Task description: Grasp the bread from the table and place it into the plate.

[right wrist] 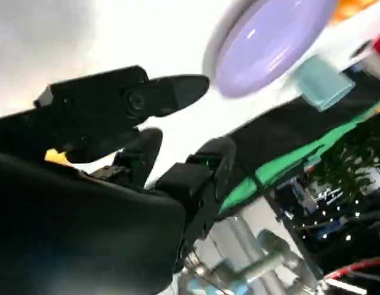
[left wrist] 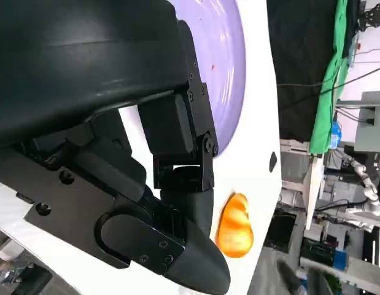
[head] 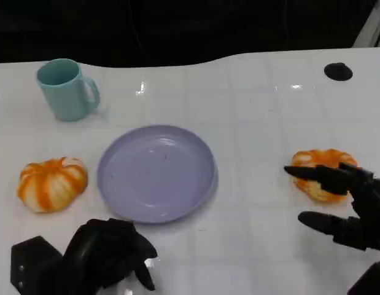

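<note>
Right hand closing in on the bread at the right of the frame

The right hand (head: 352, 206) hovers with fingers (head: 312, 174) apart, one reaching across the orange-striped bread (head: 321, 161) on the white desk (head: 251, 98), likely lining up a grasp; nothing is held. The lavender plate (head: 156, 173) waits bare at centre. A second bread (head: 52, 183) lies centre left, near the left hand (head: 110, 252), whose fingers curl in, idle. A teal mug (head: 65, 89) stands upper left.
</note>
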Controlling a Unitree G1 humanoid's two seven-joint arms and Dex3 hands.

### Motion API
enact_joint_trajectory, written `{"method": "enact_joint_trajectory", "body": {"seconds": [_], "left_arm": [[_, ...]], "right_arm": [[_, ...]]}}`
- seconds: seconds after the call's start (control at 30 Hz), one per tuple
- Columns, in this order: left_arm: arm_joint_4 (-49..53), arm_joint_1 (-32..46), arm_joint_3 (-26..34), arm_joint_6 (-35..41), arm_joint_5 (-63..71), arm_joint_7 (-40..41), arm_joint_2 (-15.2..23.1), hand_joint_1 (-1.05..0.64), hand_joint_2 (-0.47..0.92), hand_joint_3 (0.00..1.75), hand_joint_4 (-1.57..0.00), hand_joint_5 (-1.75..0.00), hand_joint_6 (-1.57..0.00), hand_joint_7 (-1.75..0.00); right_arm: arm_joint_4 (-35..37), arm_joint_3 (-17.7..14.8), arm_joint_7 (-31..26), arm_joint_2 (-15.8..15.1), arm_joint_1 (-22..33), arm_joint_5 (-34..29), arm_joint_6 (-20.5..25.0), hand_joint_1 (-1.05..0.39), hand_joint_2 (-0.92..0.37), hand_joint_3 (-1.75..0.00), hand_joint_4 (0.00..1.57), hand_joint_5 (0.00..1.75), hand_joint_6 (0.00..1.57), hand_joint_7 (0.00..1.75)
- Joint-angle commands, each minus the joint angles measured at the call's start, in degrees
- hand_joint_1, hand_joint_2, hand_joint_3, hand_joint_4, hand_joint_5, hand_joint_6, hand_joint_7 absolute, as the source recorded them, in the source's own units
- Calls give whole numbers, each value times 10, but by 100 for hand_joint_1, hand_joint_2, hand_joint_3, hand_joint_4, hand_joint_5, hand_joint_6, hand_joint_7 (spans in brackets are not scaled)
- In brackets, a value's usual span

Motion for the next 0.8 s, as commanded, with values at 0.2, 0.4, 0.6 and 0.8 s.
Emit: {"method": "enact_joint_trajectory", "body": {"seconds": [0.2, 0.4, 0.6, 0.8], "left_arm": [[9, 1, 4, -10, 1, -4, 8, -105, 79, 0, -151, -91, -157, -50], [8, 2, 3, -9, -1, -4, 6, -105, 78, 0, -150, -91, -157, -49], [5, 3, 2, -7, 0, -1, 5, -105, 78, 0, -151, -91, -157, -50], [5, 4, 2, -11, 0, -4, 5, -105, 79, 0, -151, -91, -157, -49]], "right_arm": [[-27, 23, -34, -49, -9, -126, 79, -57, -92, -4, 7, 33, 29, 0], [-31, 52, -38, -65, -25, -196, 139, -60, -91, -1, 0, 33, 24, 0], [1, 87, -57, -68, -58, -250, 189, -59, -88, 0, 0, 33, 25, 1], [40, 114, -66, -68, -88, -260, 217, -55, -85, 0, 0, 39, 27, 1]]}}
